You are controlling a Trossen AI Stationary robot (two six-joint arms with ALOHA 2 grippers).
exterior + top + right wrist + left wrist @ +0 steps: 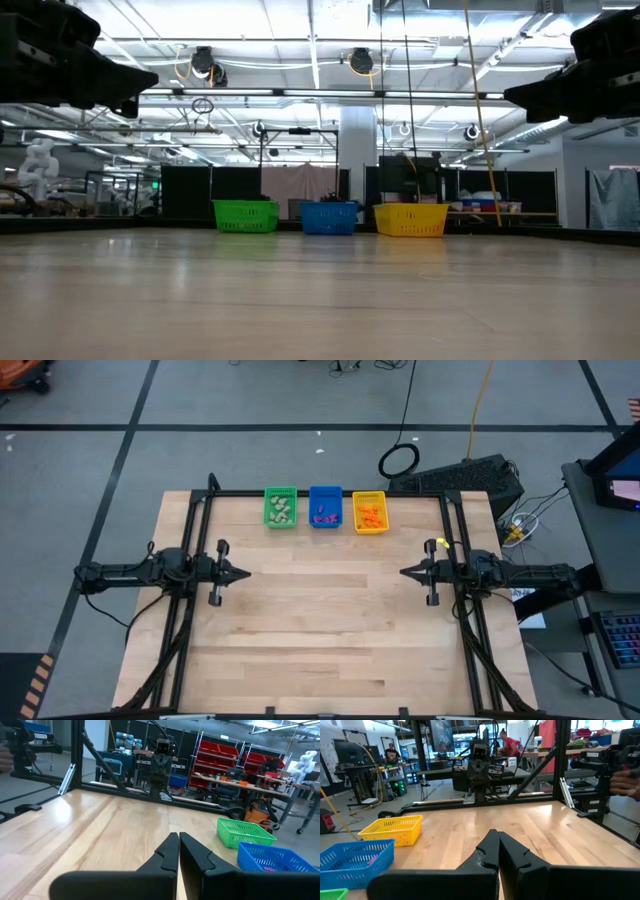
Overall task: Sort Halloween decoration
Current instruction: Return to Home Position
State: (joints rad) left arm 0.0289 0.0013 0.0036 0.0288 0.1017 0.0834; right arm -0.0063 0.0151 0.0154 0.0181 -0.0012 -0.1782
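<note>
Left claw [243, 572] hangs above the left side of the table [320, 640], pointing inward toward the middle. Its two fingers are pressed together with nothing between them, as the left wrist view shows. The right claw [405, 572] mirrors it over the right side of the table, pointing back at the left one, with its fingers likewise closed and empty. The two tips are well apart, and the low view shows both arms raised clear of the wood.

All the Halloween decoration sits in three small bins lined up side by side at the far edge of the table. The green bin [267, 507] on the left holds the pale trinkets [281, 510]. The blue bin [325, 493] in the middle holds the purple trinkets [322, 515]. The yellow bin [369, 497] on the right holds the orange trinkets [371, 517]. Single pieces are too small to make out.
</note>
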